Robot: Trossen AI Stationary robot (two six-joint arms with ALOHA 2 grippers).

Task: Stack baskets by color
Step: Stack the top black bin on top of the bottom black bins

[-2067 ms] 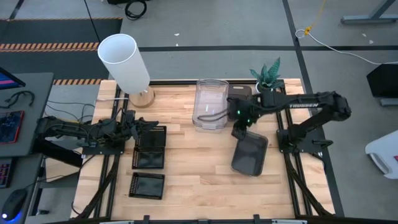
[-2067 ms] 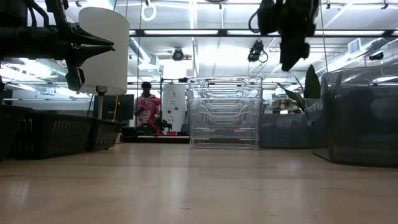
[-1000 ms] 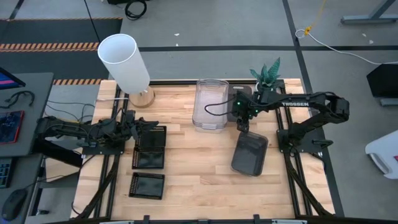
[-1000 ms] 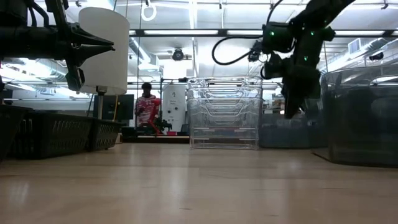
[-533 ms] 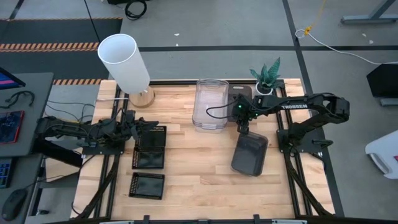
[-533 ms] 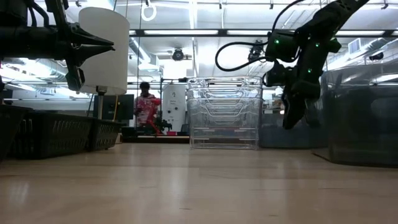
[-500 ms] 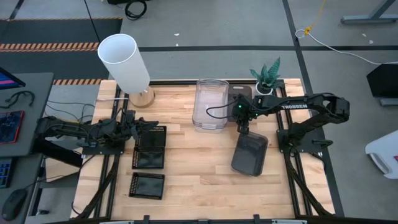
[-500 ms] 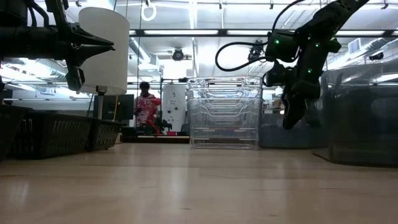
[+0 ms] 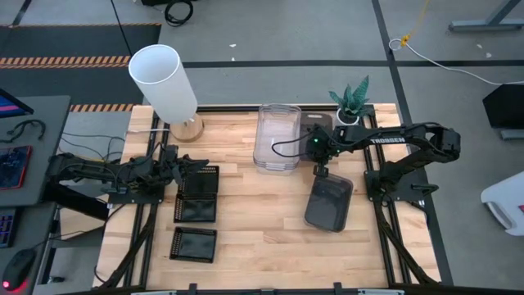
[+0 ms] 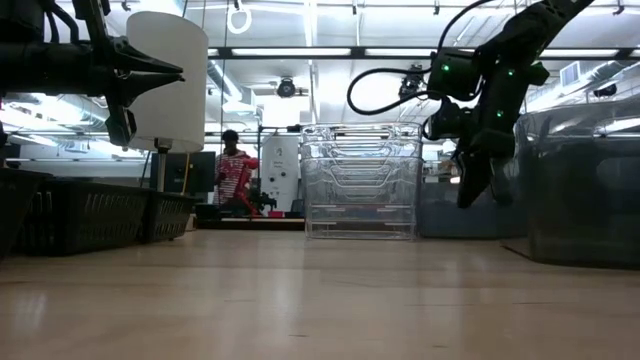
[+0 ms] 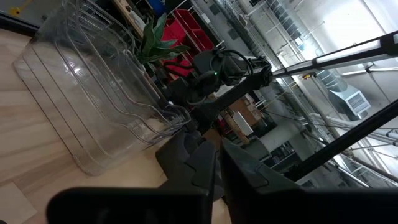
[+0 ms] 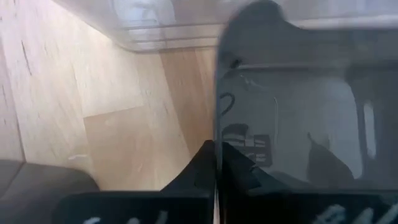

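The right end effector is pinching the near rim of the dark grey basket, its fingers clamped together on the wall, just beside the stack of clear baskets at the back of the desk. The left end effector is hovering with fingers together, holding nothing, over the 3 black grid baskets, well apart from the clear stack.

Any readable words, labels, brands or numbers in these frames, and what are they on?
"TROSSEN": white letters on the right arm, seen from above; small, only just legible.
Faint markings show through the dark grey basket wall at the right wrist: too blurred to read.
Nothing else is legible.
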